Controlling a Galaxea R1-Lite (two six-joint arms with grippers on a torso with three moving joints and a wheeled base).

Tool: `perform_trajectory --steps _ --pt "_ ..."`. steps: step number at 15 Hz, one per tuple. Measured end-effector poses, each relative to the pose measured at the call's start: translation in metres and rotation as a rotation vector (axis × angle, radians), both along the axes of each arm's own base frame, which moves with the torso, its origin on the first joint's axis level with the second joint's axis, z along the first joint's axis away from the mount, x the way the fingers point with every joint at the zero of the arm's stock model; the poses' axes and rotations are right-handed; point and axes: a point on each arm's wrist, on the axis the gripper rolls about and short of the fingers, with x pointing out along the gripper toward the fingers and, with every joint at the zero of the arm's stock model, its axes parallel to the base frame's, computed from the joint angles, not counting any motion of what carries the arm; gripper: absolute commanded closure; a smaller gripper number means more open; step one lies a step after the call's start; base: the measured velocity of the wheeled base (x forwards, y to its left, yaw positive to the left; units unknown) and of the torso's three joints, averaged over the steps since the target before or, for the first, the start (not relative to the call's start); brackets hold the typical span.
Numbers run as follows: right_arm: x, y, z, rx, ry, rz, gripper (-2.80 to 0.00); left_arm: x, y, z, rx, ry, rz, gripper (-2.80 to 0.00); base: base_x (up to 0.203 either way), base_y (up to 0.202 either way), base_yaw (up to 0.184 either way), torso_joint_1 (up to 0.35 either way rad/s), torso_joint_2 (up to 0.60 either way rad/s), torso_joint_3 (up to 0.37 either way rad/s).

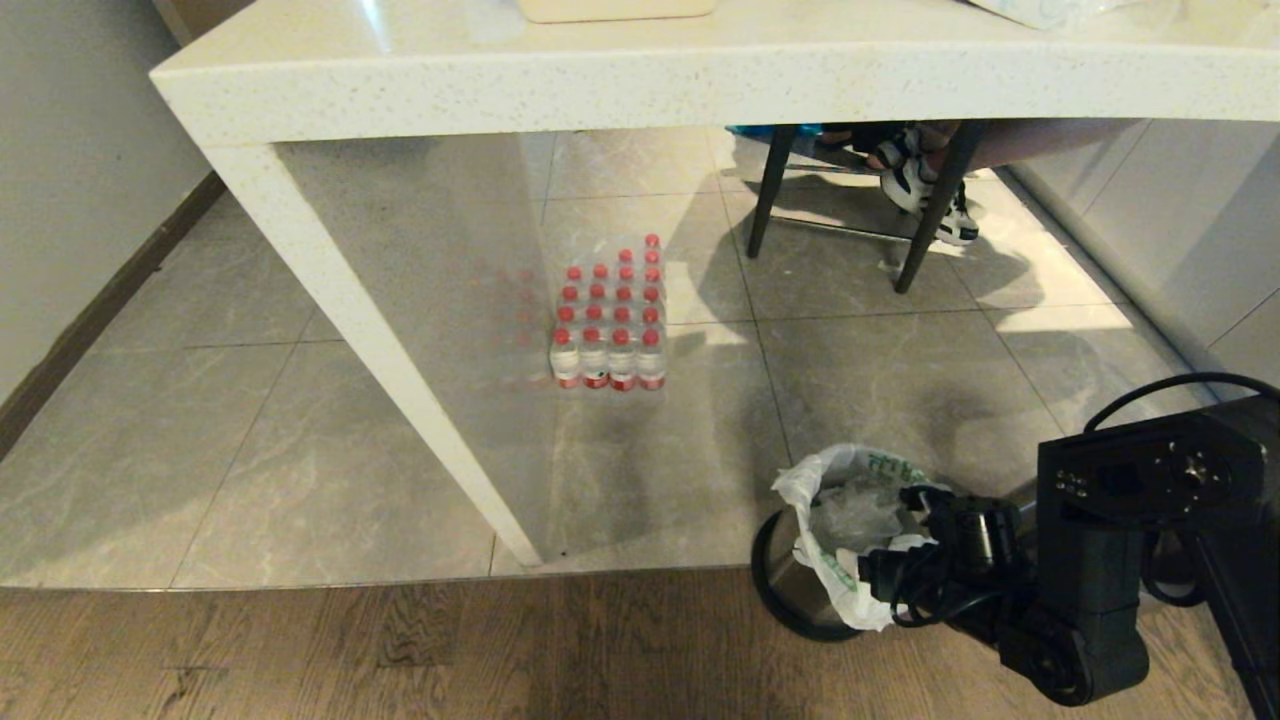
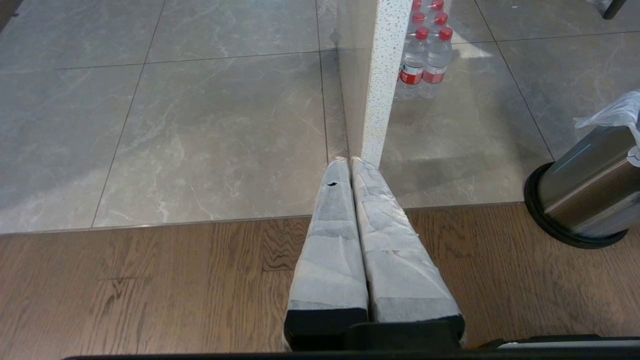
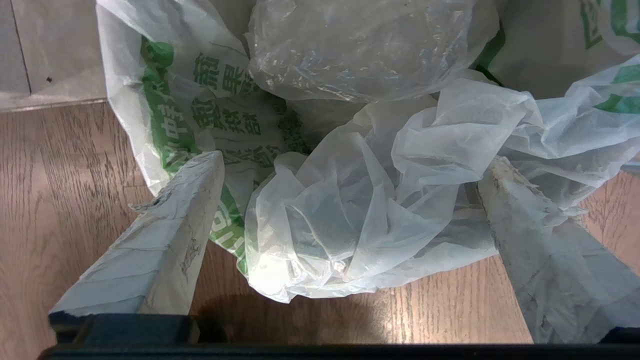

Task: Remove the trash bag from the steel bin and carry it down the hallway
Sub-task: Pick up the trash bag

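Your right end effector point(image 3: 345, 200) stands wide open, gripping nothing, its fingers point(image 3: 170, 225) straddling the bunched rim of the trash bag point(image 3: 350, 210), which still lines the steel bin point(image 1: 790, 590) on the floor, placed for closing. The left end effector point(image 2: 350, 165) hangs closed and empty.

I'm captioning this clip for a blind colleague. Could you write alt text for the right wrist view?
The right gripper is open, its two taped fingers straddling a bunched fold of the trash bag, a thin white plastic bag with green printed characters. Crumpled clear plastic lies inside the bag's mouth, and brown wood-grain flooring shows beneath.
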Motion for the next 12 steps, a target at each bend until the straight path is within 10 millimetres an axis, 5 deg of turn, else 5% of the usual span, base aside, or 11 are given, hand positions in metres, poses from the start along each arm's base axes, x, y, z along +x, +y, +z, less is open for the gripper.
perform_trajectory --steps 1,12 --pt "-0.0003 0.0 -0.0002 -0.002 -0.001 -0.001 0.0 0.0 0.0 0.0 0.0 0.0 0.0 0.0 0.0 0.0 0.0 0.0 0.0 0.0" --pt "0.0 0.0051 -0.0003 -0.025 -0.016 -0.03 0.0 0.0 0.0 0.0 0.0 0.0 0.0 0.0 0.0 0.0 0.0 0.0 0.0 0.0"
